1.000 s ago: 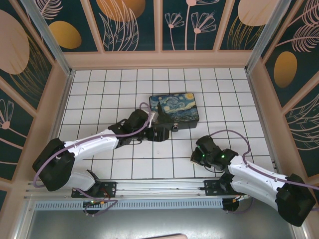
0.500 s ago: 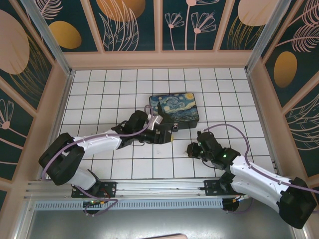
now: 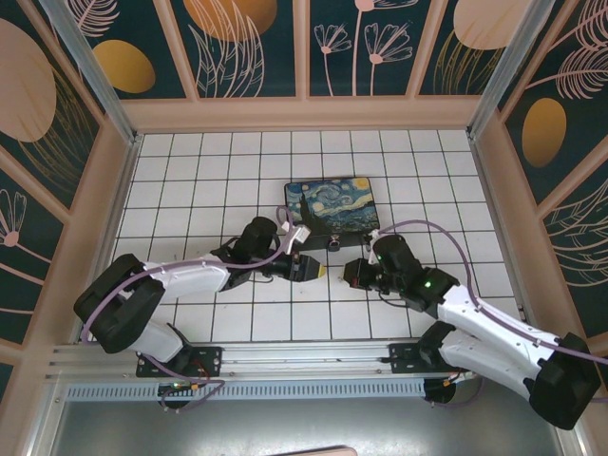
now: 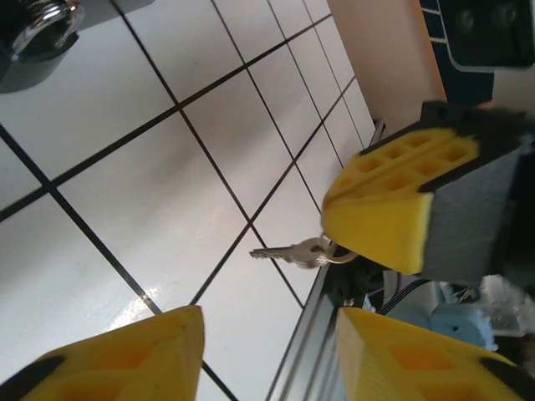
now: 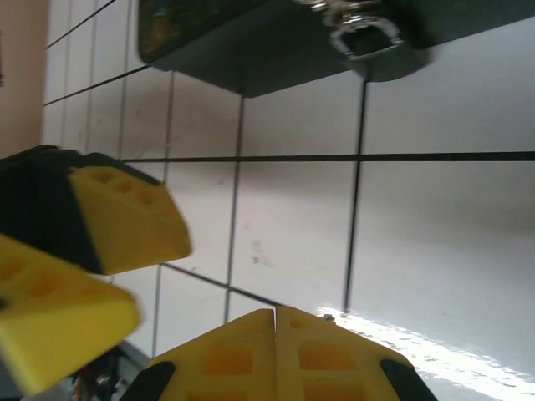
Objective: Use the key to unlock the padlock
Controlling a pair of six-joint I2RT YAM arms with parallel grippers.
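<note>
The padlock (image 3: 334, 244) hangs at the front of the painted box (image 3: 332, 207); it also sits at the top of the right wrist view as padlock (image 5: 364, 35) and in the top-left corner of the left wrist view as padlock (image 4: 38, 23). My right gripper (image 3: 350, 275) is shut on the key (image 4: 294, 252), which sticks out sideways from its yellow fingertips (image 4: 384, 209) above the tiles. The jaws of that gripper (image 5: 276, 316) are pressed together. My left gripper (image 3: 311, 269) faces it a short way off, open, with nothing between its fingers (image 4: 125, 355).
White tiled floor (image 3: 209, 180) with wooden walls all round. The metal rail (image 3: 285, 356) runs along the near edge. The left gripper's yellow fingers (image 5: 125, 219) crowd the left of the right wrist view.
My right gripper has moved up and left with the key, close to the left gripper. The left gripper has drawn back slightly from the box and its jaws have narrowed.
</note>
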